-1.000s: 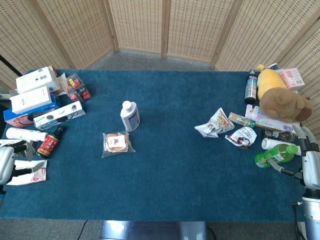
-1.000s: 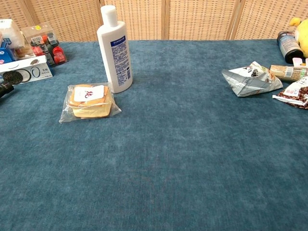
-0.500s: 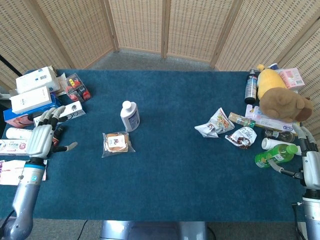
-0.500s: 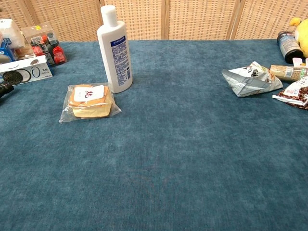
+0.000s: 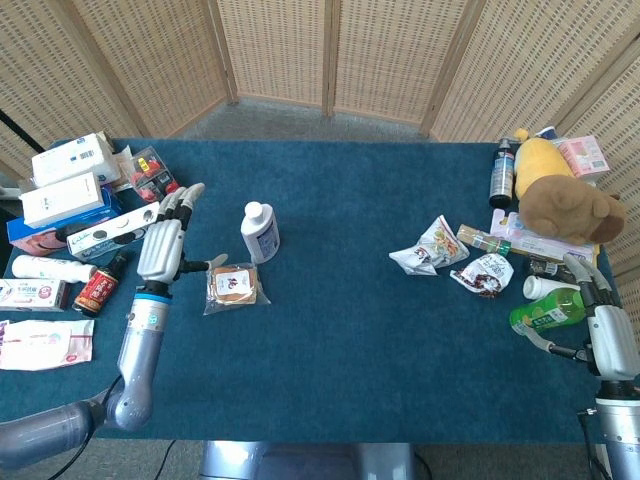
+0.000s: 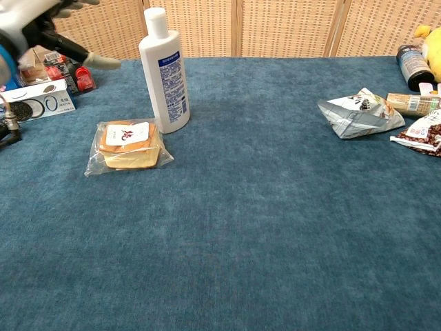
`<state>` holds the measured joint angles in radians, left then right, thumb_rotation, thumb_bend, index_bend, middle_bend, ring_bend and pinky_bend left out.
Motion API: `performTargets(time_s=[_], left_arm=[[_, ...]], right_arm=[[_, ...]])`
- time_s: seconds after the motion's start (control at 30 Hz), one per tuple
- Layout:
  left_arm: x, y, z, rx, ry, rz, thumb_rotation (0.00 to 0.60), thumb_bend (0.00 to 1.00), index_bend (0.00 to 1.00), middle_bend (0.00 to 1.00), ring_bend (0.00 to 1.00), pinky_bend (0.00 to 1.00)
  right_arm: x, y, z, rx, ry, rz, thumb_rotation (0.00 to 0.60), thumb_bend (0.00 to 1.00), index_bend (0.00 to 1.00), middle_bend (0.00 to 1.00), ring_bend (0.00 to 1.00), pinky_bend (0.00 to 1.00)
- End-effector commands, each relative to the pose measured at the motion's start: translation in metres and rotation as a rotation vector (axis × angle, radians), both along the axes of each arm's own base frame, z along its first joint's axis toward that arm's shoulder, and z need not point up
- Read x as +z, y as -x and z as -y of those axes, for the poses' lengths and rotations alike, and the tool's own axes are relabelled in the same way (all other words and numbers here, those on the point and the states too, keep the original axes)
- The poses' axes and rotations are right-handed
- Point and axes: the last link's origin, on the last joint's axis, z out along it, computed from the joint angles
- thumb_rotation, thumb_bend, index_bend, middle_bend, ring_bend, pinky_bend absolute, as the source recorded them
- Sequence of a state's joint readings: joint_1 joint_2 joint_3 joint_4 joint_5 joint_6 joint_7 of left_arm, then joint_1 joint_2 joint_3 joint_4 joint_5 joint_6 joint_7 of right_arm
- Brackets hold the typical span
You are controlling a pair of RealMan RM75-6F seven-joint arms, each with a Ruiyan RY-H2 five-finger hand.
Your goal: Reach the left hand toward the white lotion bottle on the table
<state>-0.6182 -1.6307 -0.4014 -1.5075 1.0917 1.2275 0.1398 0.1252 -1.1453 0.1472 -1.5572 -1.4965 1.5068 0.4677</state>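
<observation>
The white lotion bottle (image 5: pixel 259 232) stands upright left of the table's middle; in the chest view the bottle (image 6: pixel 165 71) shows a blue label. My left hand (image 5: pixel 167 237) hovers open to the bottle's left, fingers spread and thumb pointing toward it, a hand's width away and touching nothing. In the chest view the left hand (image 6: pixel 41 27) is blurred at the top left corner. My right hand (image 5: pixel 603 335) rests at the table's right edge, holding nothing that I can see.
A bagged pastry (image 5: pixel 233 285) lies just in front of the bottle. Boxes (image 5: pixel 70 180), a small dark bottle (image 5: pixel 100 285) and packets crowd the left edge. Snack bags (image 5: pixel 432 245), a green bottle (image 5: pixel 548 310) and plush toys (image 5: pixel 565 200) fill the right side.
My left arm has swung in from the table's left edge toward the bottle, moving level into the chest view. The right hand shifted slightly. The bottle has not moved.
</observation>
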Motion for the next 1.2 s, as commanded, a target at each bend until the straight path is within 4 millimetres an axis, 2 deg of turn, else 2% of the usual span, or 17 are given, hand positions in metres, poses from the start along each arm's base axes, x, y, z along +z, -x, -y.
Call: performTargets(time_s=[0.03,0.3,0.67,0.73,0.77,0.8,0.83,0.87,0.93,1.0,1.07,1.2], left_arm=[[-0.012,-0.009,-0.011,0.0,-0.002,0.006,0.6,0.0,0.0,0.0,0.0,0.0],[-0.041,-0.017,-0.029,0.005,0.051,0.056,0.6,0.0,0.0,0.0,0.0,0.0],[-0.064,-0.044,-0.046,-0.035,0.085,0.137,0.6,0.0,0.0,0.0,0.0,0.0],[-0.068,-0.046,-0.048,-0.03,0.065,0.127,0.6,0.0,0.01,0.0,0.0,0.04],[-0.07,-0.046,-0.048,-0.025,0.06,0.111,0.6,0.0,0.09,0.06,0.02,0.15],[-0.073,-0.045,-0.048,-0.023,0.062,0.086,0.6,0.0,0.22,0.16,0.1,0.29],[-0.074,-0.044,-0.047,-0.02,0.059,0.07,0.6,0.0,0.39,0.3,0.21,0.44],[-0.075,-0.043,-0.047,-0.015,0.05,0.056,0.6,0.0,0.52,0.44,0.32,0.54],[-0.076,-0.041,-0.045,-0.004,0.034,0.036,0.6,0.0,0.76,0.67,0.55,0.7],[-0.074,-0.039,-0.043,0.005,0.018,0.031,0.6,0.01,0.86,0.78,0.65,0.76],[-0.069,-0.038,-0.042,0.006,0.009,0.032,0.6,0.02,0.88,0.8,0.67,0.77],[-0.046,-0.04,-0.038,-0.027,-0.039,0.044,0.6,0.03,0.88,0.8,0.67,0.77]], right_arm=[[0.0,-0.001,0.0,0.001,-0.003,0.006,0.6,0.0,0.0,0.0,0.0,0.0],[0.001,-0.001,0.0,0.001,-0.007,0.019,0.6,0.0,0.0,0.0,0.0,0.0],[0.001,-0.002,0.0,0.003,-0.022,0.047,0.6,0.0,0.0,0.0,0.0,0.0],[0.001,-0.003,-0.001,0.003,-0.026,0.06,0.6,0.0,0.0,0.0,0.0,0.0],[0.001,-0.003,-0.001,0.003,-0.027,0.066,0.6,0.0,0.0,0.0,0.0,0.0],[0.002,-0.003,-0.001,0.005,-0.028,0.072,0.6,0.0,0.0,0.0,0.0,0.0],[0.002,-0.004,-0.001,0.006,-0.028,0.074,0.6,0.0,0.0,0.0,0.0,0.0],[0.002,-0.004,-0.001,0.008,-0.029,0.075,0.6,0.0,0.0,0.0,0.0,0.0],[0.002,-0.004,-0.001,0.009,-0.031,0.075,0.6,0.0,0.0,0.0,0.0,0.0],[0.002,-0.004,-0.002,0.008,-0.034,0.075,0.6,0.0,0.0,0.0,0.0,0.0],[0.002,-0.004,-0.001,0.008,-0.035,0.076,0.6,0.0,0.0,0.0,0.0,0.0],[0.001,-0.005,-0.002,0.011,-0.037,0.078,0.6,0.0,0.0,0.0,0.0,0.0]])
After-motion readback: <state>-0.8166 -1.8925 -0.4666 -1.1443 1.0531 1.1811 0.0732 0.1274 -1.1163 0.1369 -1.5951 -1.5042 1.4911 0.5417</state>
